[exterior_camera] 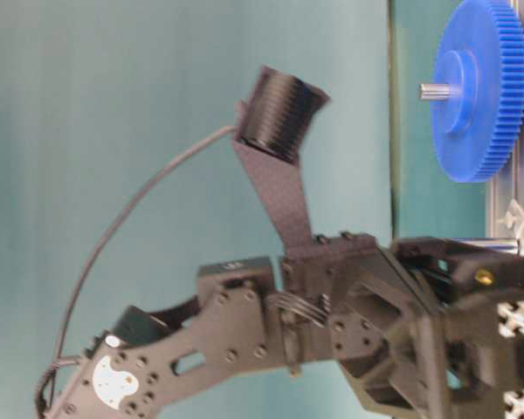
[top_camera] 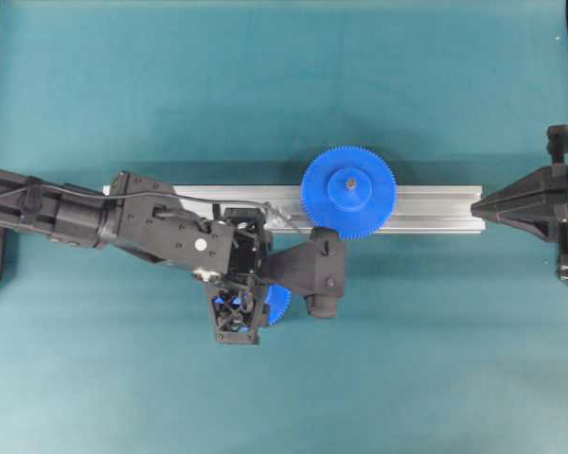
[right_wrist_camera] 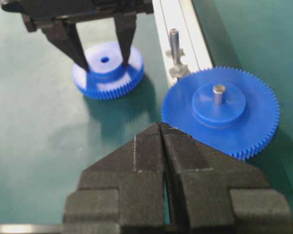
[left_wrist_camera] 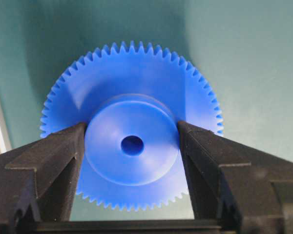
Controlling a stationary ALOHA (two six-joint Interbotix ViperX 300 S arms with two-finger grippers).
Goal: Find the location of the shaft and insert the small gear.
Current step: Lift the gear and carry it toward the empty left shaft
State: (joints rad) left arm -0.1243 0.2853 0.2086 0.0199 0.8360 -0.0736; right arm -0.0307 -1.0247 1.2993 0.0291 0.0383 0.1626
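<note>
The left pincer (right_wrist_camera: 103,54) pinches the small gear (left_wrist_camera: 132,129) by its raised round hub, one black finger (left_wrist_camera: 63,161) on each side. The gear's toothed rim sits on or just above the teal table (top_camera: 284,85); the pictures do not settle which.

Beside this pincer lies a silvery aluminium rail (right_wrist_camera: 180,29). The shaft (right_wrist_camera: 174,45), a thin upright metal peg, stands on the rail, with nothing on it. Just beyond the shaft, the larger blue gear (top_camera: 348,191) sits on the rail with a grey pin (right_wrist_camera: 218,93) through its centre.

The right pincer (right_wrist_camera: 161,127) is well apart from the small gear, its two black tips pressed together and holding nothing.

In the overhead view the left arm hides most of the small gear but leaves the shaft at least partly in view. The right wrist view shows both clearly. The left wrist view alone shows the hub's dark centre hole up close.
</note>
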